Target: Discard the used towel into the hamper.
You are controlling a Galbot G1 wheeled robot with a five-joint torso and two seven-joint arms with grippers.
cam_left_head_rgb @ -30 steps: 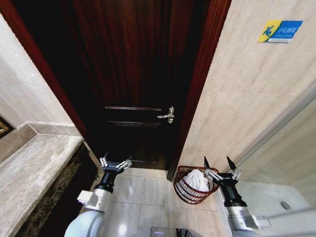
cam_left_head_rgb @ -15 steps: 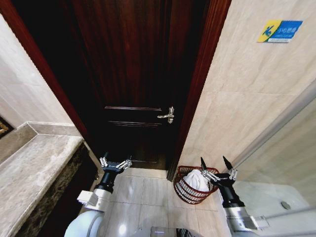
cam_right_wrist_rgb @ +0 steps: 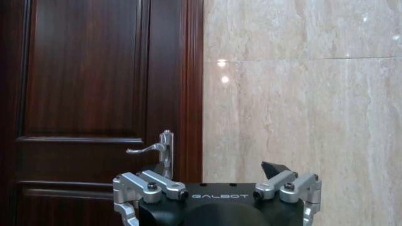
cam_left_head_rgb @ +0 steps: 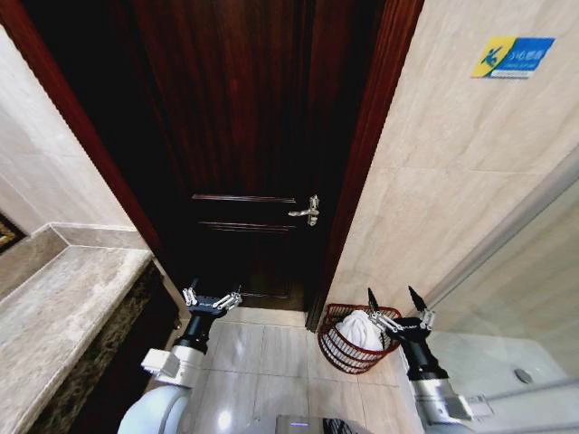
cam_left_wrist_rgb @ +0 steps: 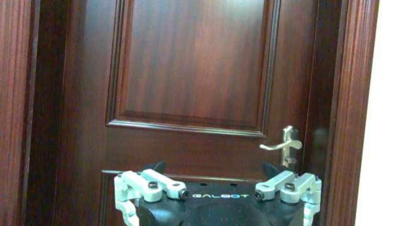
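At the far left runs a stone bench (cam_left_head_rgb: pixel 63 307) along the wall, with nothing of the task on it. Just beside its end the left hand (cam_left_head_rgb: pixel 212 300) is held high above the tiled floor (cam_left_head_rgb: pixel 262 362), fingers spread and holding nothing, facing the dark wooden door (cam_left_head_rgb: pixel 244 136). In the left wrist view that hand (cam_left_wrist_rgb: pixel 217 176) points at the door panels, its two dark tips apart, with the silver door handle (cam_left_wrist_rgb: pixel 284 145) off to one side.

Right of the door frame, the hamper (cam_left_head_rgb: pixel 348 353) stands on the floor against the pale tiled wall (cam_left_head_rgb: pixel 434 199). The towel (cam_left_head_rgb: pixel 360 330) lies inside it, a white bunched heap rising to about the rim. By the look of it the job is as good as done.

The right hand (cam_left_head_rgb: pixel 396 307) hovers well above the hamper, fingers spread wide and empty, clear of the cloth. Its wrist view shows the hand (cam_right_wrist_rgb: pixel 217 176) aimed at the wall beside the door frame, tips parted.

As for handling, the towel looks soft, light and limp: it would sag and drape from wherever it is pinched, and it will not break or slip much. If it needed pressing down, the highest fold at the middle of the heap is the place to take it. The hamper looks light and open-wired, so a sideways knock on its rim might tip or shift it.
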